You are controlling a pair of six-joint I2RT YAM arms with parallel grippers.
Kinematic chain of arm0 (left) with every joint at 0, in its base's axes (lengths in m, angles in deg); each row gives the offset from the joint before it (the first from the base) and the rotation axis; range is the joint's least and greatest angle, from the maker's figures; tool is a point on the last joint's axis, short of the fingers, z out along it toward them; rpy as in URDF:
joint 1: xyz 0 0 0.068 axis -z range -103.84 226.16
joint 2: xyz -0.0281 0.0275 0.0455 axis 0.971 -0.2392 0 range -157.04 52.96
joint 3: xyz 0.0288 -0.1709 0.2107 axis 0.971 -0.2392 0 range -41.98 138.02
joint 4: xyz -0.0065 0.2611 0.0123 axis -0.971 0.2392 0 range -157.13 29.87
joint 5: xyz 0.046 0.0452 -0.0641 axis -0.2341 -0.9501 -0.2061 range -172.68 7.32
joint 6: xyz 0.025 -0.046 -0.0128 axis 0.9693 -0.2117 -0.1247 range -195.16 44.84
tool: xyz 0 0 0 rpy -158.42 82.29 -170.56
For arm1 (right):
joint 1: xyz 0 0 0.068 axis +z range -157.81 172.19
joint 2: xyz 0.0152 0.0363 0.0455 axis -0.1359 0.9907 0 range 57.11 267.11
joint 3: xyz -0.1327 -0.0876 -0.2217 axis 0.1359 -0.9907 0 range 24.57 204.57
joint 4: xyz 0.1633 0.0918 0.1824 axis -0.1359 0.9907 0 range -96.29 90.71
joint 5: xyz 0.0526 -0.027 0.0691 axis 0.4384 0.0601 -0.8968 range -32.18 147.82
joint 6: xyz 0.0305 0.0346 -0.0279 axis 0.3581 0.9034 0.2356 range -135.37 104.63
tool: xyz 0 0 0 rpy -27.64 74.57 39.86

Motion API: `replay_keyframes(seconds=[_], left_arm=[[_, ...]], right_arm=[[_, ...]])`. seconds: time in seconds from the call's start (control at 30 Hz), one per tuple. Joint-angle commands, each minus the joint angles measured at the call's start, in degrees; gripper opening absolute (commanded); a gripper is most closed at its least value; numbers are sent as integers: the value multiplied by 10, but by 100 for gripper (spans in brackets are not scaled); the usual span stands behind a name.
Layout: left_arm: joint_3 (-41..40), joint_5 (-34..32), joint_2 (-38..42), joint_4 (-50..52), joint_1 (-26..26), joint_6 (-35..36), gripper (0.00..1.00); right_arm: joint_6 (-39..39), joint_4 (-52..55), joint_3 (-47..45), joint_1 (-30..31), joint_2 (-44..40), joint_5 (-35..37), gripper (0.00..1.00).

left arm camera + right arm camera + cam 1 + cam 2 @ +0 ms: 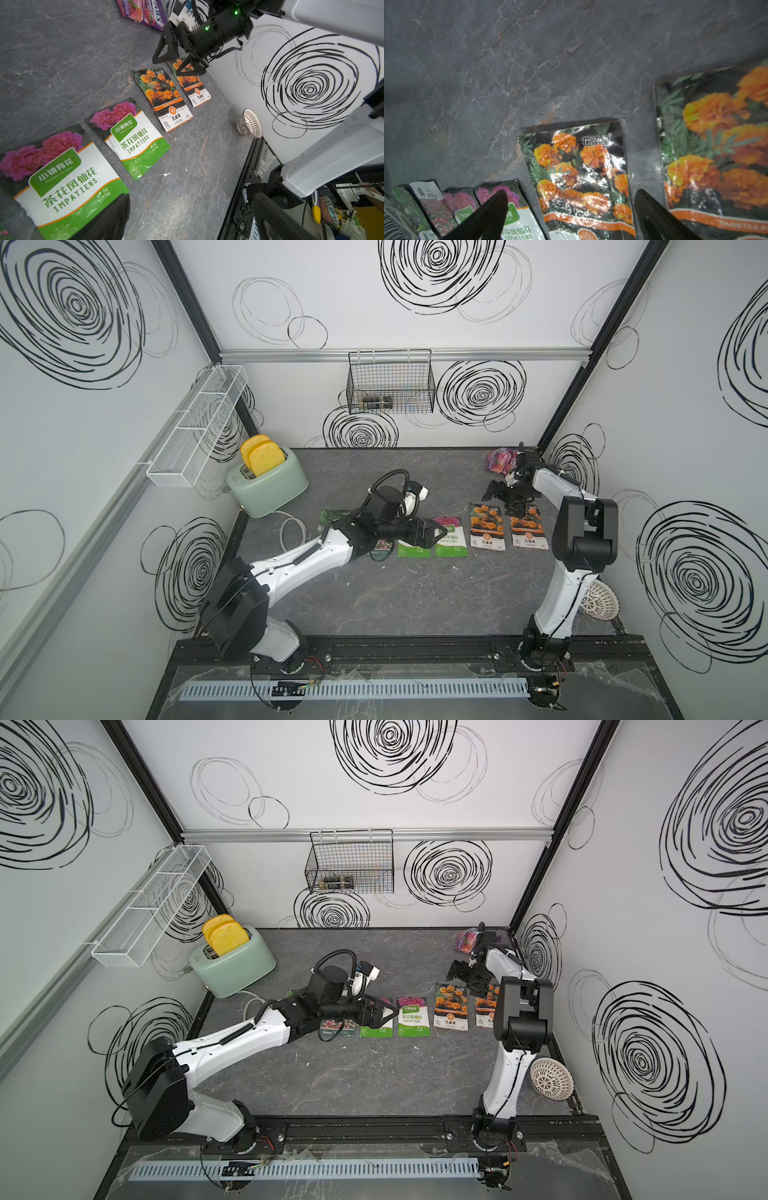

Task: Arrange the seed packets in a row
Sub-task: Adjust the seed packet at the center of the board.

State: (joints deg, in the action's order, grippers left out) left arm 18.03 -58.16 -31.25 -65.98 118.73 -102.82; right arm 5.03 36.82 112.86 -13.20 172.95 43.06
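A slotted cable duct (pixel 353 691) runs along the front edge between the two arm bases. By the right wall a white perforated bowl (pixel 550 1079) stands upright, partly hidden behind the right arm in the top left view.

Midway back, six seed packets (pixel 174 99) lie flat and face up in a row across the grey stone-look table (pixel 395 605), with narrow gaps between them. From the robot's left:
- The dark green packet (pixel 332 515) is mostly covered by the left arm.
- The red-pink field packet (pixel 348 1027) shows only its lower strip.
- There are two pink-flowered impatiens packets (pixel 133 139), and the left gripper hides part of the one nearer the left arm.
- There are two orange marigold packets (pixel 164 97).

The left gripper (pixel 190 196) has its jaws spread wide with nothing between them. One finger crosses that impatiens packet's corner, and I cannot tell whether it touches.

The right gripper (pixel 166 67) hangs over the upper end of the outermost marigold packet, jaws also wide and empty. In its own wrist view the frame edge cuts off the fingers (pixel 488 214).

At the back left stands a mint-green toaster (pixel 268 487) holding two yellow toast slices (pixel 259 456). Its cord (pixel 291 526) disappears under the left arm. A purple-pink candy bag (pixel 500 459) sits in the back right corner, partly behind the right wrist.

A white mesh shelf (pixel 195 431) and a black wire basket (pixel 390 383) hang on the walls. The dark object in the basket is too small to make out.
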Motion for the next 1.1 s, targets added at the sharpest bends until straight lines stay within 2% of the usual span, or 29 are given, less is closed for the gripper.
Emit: replay_keyframes(seconds=[0.0,0.3,0.77,1.07], left_arm=[[-2,11,4,-24,-6,1,96],[7,13,-4,-13,-7,5,96],[22,13,-23,-18,-7,3,97],[25,13,-30,-19,-6,3,96]], right_arm=[[-17,10,31,-3,25,13,97],[-21,7,72,1,77,15,97],[-24,2,73,25,85,15,97],[-25,7,98,-9,56,13,97]])
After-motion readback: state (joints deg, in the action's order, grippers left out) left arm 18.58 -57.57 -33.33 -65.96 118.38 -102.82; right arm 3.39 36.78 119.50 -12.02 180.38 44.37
